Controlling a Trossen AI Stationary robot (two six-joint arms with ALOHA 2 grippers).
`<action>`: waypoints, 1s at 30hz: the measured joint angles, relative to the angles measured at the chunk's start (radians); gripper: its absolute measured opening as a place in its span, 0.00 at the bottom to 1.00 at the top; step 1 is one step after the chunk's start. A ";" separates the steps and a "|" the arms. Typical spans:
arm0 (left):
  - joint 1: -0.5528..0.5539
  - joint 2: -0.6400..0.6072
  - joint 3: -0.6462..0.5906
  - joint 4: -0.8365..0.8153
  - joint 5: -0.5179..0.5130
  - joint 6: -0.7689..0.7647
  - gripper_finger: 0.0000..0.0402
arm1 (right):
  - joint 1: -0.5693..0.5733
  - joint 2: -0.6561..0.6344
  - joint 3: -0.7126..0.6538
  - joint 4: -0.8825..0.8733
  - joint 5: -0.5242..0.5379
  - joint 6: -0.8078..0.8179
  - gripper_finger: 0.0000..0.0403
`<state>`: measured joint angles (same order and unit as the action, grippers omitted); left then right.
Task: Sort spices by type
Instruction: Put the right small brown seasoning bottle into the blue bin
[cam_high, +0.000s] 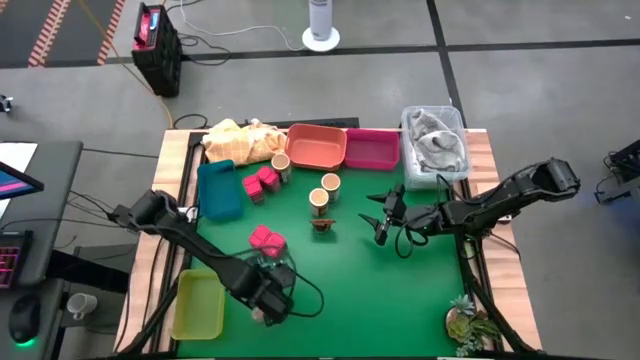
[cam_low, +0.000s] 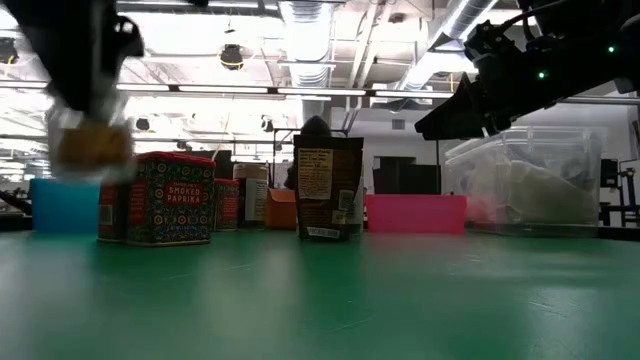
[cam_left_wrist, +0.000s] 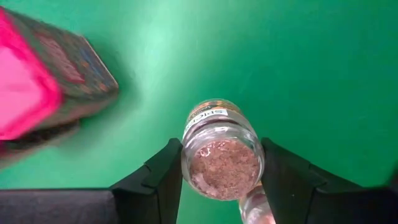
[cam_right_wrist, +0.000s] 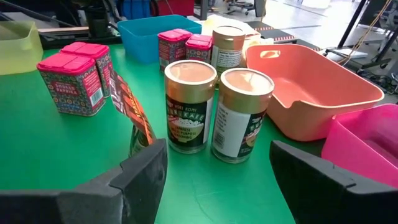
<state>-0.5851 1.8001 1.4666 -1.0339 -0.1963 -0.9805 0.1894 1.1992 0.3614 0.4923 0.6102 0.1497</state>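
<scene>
The left gripper (cam_left_wrist: 221, 186) is at the near left part of the green mat (cam_high: 400, 290), and its fingers pinch a small glass shaker (cam_left_wrist: 222, 154) with brown powder inside. Just beside it, a little farther, stand two pink boxes (cam_high: 266, 239). The yellow-green tray (cam_high: 198, 305) lies to the left of this gripper, at the table edge.

The right gripper (cam_high: 381, 218) hangs above the mat on the right side, with its fingers spread wide and nothing between them. In front of it, to its left, stand two round jars (cam_right_wrist: 214, 112) with tan lids, touching or almost touching, and a small orange-red packet (cam_right_wrist: 132, 106) leans near them. A third jar (cam_high: 281, 163) stands farther, beside two more pink boxes (cam_high: 260, 183) and the teal tray (cam_high: 218, 189).

At the far edge are the orange tray (cam_high: 316, 146), the magenta tray (cam_high: 371, 149), a yellow cloth (cam_high: 238, 140) and a clear box (cam_high: 434, 145) with grey cloth.
</scene>
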 joint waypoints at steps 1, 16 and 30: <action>0.005 -0.022 0.000 -0.013 -0.013 0.000 0.44 | 0.000 0.000 0.000 0.000 0.000 0.000 0.77; 0.135 -0.300 0.000 -0.542 -0.302 -0.161 0.44 | 0.001 0.000 0.000 0.013 -0.002 0.028 0.77; 0.510 -0.555 -0.425 -0.457 -0.330 -0.013 0.44 | 0.045 0.000 0.000 0.015 -0.009 0.026 0.77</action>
<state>-0.0748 1.2446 1.0417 -1.4910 -0.5259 -0.9937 0.2340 1.1992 0.3611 0.5074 0.6014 0.1760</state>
